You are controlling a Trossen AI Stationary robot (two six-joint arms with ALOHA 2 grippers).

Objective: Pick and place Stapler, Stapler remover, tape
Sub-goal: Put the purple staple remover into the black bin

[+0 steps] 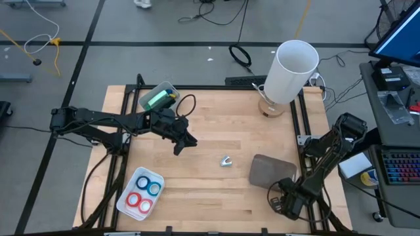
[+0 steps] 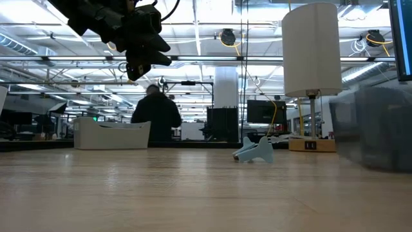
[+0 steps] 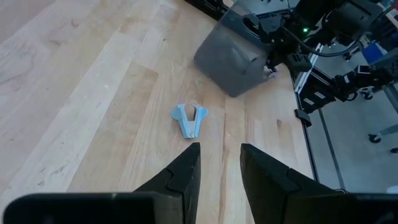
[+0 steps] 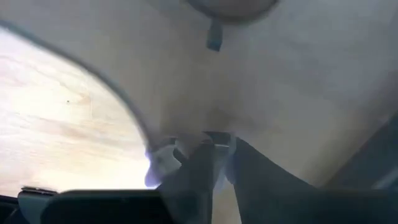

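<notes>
Two grippers, mine. Left gripper [image 1: 184, 142] hangs above the counter [image 1: 216, 118], left of centre, fingers [image 3: 186, 168] partly apart with nothing between them. Right gripper [image 1: 281, 200] sits low at the counter's near right corner, fingers closed, pressed against the near edge of a grey translucent bin [image 1: 270, 172]; what they pinch, if anything, I cannot tell.

One stapler remover [image 1: 226, 161], pale blue, lying on bare wood near the counter's middle, between my left gripper and the grey bin, touching neither.

Four tape rolls [image 1: 146, 193], two blue and two red, packed in a white tray [image 1: 126, 197] at the near left.

One clear container [image 1: 159, 96] with a green item inside, at the far left edge.

One tall white cylinder [image 1: 293, 71] on a wooden base, far right corner
</notes>
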